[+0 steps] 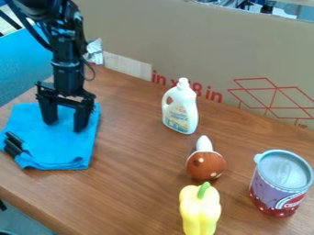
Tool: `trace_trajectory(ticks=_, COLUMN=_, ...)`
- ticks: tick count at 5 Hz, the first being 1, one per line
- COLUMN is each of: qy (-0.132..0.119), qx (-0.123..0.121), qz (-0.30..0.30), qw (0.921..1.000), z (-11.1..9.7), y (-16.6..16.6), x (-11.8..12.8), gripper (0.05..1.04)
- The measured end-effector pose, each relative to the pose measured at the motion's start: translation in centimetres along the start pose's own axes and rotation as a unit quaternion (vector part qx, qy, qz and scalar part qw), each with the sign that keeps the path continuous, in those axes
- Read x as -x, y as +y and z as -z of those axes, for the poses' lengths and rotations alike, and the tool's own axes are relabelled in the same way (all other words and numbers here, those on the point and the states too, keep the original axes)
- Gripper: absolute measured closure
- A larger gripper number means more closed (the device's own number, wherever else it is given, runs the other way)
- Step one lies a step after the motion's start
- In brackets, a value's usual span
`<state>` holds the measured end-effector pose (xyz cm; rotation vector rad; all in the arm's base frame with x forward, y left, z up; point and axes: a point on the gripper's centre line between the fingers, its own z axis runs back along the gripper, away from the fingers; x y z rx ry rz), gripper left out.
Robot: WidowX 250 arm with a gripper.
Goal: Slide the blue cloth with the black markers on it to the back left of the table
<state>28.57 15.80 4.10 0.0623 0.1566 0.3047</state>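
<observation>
The black gripper (64, 127) hangs over the folded blue cloth (58, 149) at the left of the wooden table (131, 183), its two fingers spread apart with nothing between them; whether their tips touch the fabric cannot be told. Two short black cylindrical objects (14, 144) lie side by side at the cloth's left edge. Well apart from the cloth, a white toy detergent bottle (180, 110) stands near the cardboard panel (202, 46) at the back. Nearer the camera lies a toy mushroom (206, 164) with a spotted brown cap, just beside a yellow bell pepper (200, 211). A purple-and-red can (279, 188) stands at the right.
</observation>
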Motion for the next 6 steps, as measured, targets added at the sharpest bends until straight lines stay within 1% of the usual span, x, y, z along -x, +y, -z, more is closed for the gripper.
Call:
trace_trajectory(ticks=1, qy=-0.018, qx=-0.012, qz=-0.022, qw=0.9995, z=-2.2, y=0.3, x=1.2, gripper=0.082)
trace_trajectory(ticks=2, qy=-0.048, qx=-0.014, qz=-0.023, qw=0.9985, z=-3.3, y=0.0, x=1.6, gripper=0.082)
trace_trajectory(ticks=3, qy=-0.085, qx=0.019, qz=0.033, qw=0.9956, z=-4.8, y=-2.9, x=0.5, gripper=0.082)
trace_trajectory(ticks=4, qy=-0.110, qx=0.039, qz=0.117, qw=0.9863, z=-7.0, y=-6.9, x=-0.6, gripper=0.082)
trace_trajectory(ticks=5, qy=-0.098, qx=0.039, qz=0.212, qw=0.9715, z=-7.4, y=-12.4, x=0.4, gripper=0.082)
trace_trajectory(ticks=6, qy=-0.105, qx=0.029, qz=0.246, qw=0.9631, z=-8.1, y=-14.3, x=1.6, gripper=0.082)
